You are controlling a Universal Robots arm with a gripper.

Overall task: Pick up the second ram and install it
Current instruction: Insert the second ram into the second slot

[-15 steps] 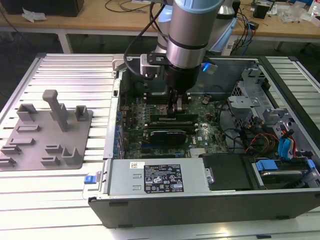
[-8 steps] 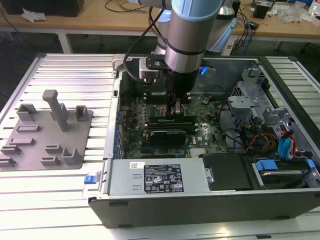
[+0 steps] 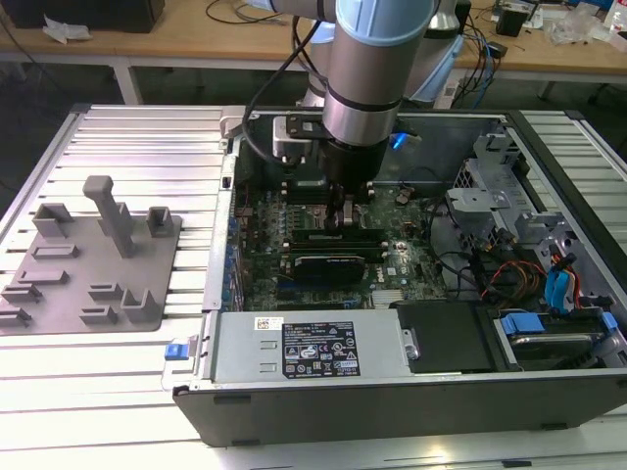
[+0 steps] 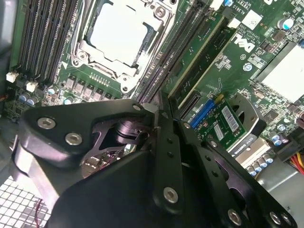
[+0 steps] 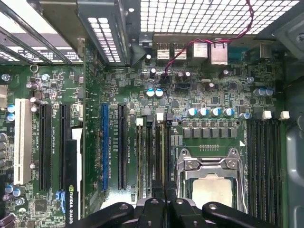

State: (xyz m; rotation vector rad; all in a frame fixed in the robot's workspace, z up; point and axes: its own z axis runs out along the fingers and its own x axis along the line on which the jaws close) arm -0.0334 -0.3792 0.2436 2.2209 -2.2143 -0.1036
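1. The gripper [image 3: 343, 215] is down inside the open computer case [image 3: 392, 411].
2. Its fingers [image 4: 167, 156] are pressed together over the long slots beside the silver chip [image 4: 118, 31].
3. A thin green ram [image 4: 199, 52] stands in a slot just beside the fingertips; I cannot tell if it is the second one.

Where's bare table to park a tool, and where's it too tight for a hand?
Free: ribbed table beyond the grey fixture, the strip between fixture and computer case, and the table on the fixture's camera side. Crowded: inside the case around the gripper and the cables at the exterior view's right.
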